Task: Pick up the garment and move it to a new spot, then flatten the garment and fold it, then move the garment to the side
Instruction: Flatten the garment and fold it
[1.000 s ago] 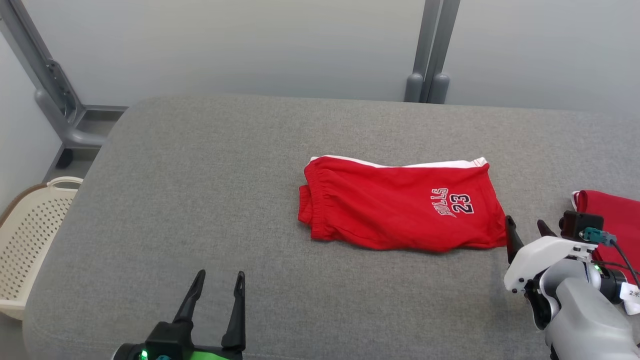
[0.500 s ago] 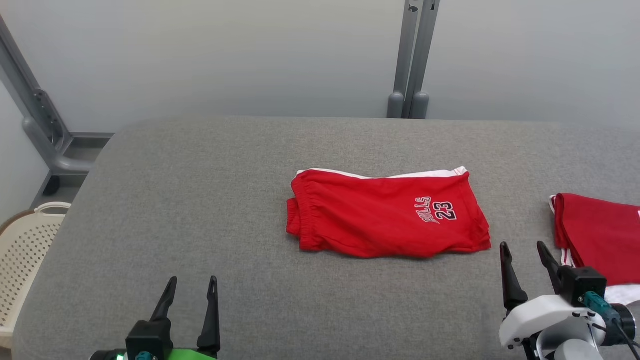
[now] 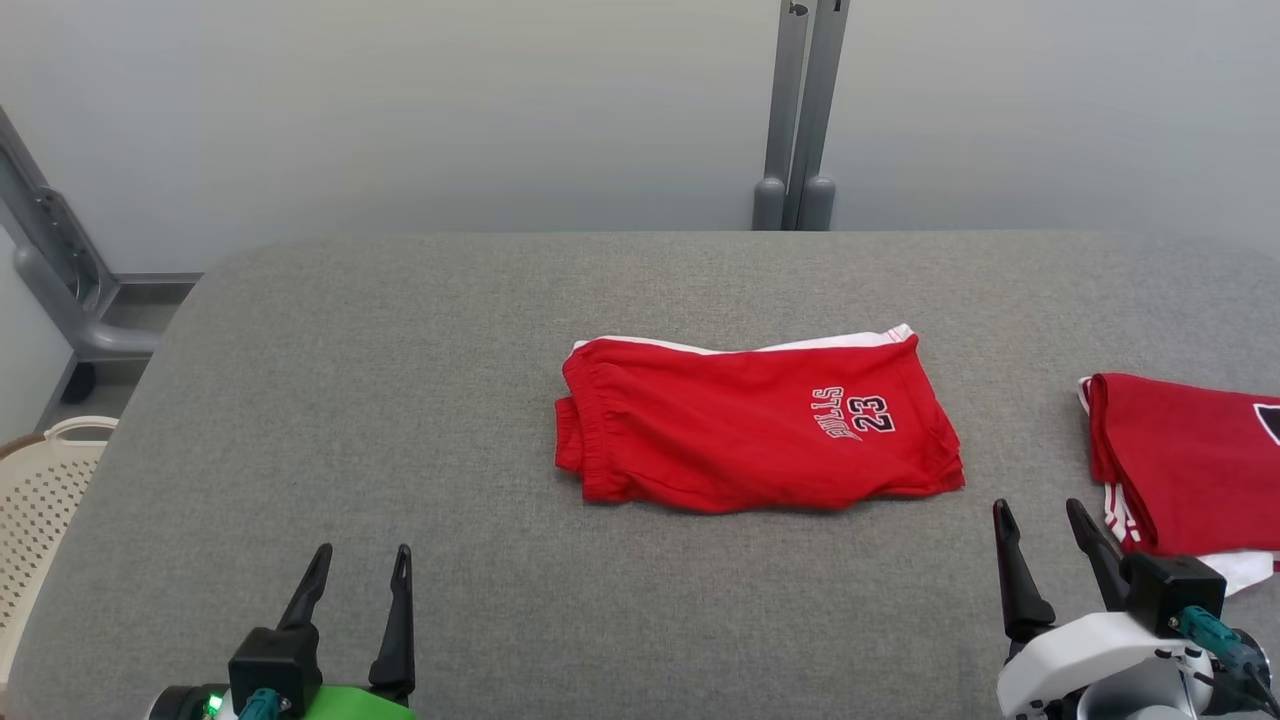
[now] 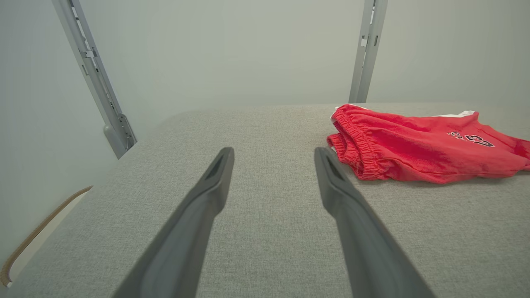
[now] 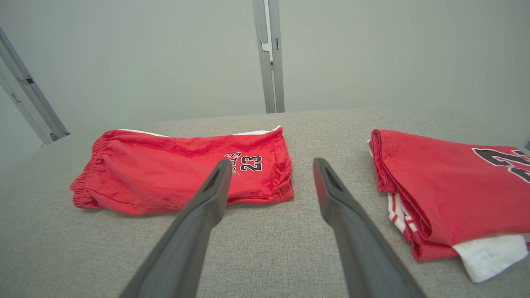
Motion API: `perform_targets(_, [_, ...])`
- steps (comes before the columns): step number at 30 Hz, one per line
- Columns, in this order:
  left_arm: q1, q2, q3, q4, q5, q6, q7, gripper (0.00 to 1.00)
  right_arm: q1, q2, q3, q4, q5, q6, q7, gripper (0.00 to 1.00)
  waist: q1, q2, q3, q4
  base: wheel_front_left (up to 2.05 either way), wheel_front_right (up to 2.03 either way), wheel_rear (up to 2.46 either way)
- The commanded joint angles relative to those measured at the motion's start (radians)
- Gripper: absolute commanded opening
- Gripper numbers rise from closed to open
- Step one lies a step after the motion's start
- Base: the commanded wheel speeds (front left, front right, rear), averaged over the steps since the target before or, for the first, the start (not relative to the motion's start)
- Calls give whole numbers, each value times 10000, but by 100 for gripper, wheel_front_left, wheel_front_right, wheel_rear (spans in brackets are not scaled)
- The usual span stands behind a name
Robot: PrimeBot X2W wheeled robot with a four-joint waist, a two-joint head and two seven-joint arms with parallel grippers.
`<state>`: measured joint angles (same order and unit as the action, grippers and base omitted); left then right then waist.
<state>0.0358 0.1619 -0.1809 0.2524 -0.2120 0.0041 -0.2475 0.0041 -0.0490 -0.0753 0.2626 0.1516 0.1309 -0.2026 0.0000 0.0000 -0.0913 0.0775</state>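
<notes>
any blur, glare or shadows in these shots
Head view: soft even light, shorts sharp, thin shadow under their near edge. Left wrist view: fingers go soft close up, left post leans from the wide lens. Right wrist view: shorts and folded jersey both crisp.

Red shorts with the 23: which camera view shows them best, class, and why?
Head view: the red shorts lie whole, unobstructed, from above. Right wrist view: a tool finger crosses them. Left wrist view: low angle, right end clipped.

The red shorts (image 3: pixel 750 440) are soft matt cloth on a rough-woven grey fabric table (image 3: pixel 400 400), beside a perforated plastic basket (image 3: pixel 40 500).
</notes>
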Motion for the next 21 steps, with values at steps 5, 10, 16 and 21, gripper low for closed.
perform_targets(5, [-46,48,67,17,-87,9,-102,100,147,-36,-11,-86,113,-6,81,100,0,0,-22,-70,0,0,0])
perform_targets(10, [14,12,107,-17,-135,33,-157,100,110,-36,-60,-134,166,-6,127,100,0,0,-8,-82,0,0,0])
perform_targets(16, [50,-53,96,-37,-80,84,-186,100,-79,-35,3,-67,136,-6,236,100,0,0,65,-91,0,0,0])
perform_targets(21, [9,-54,55,-53,-27,59,-184,100,-369,-35,-29,25,-370,-6,955,100,0,0,132,-54,0,0,0])
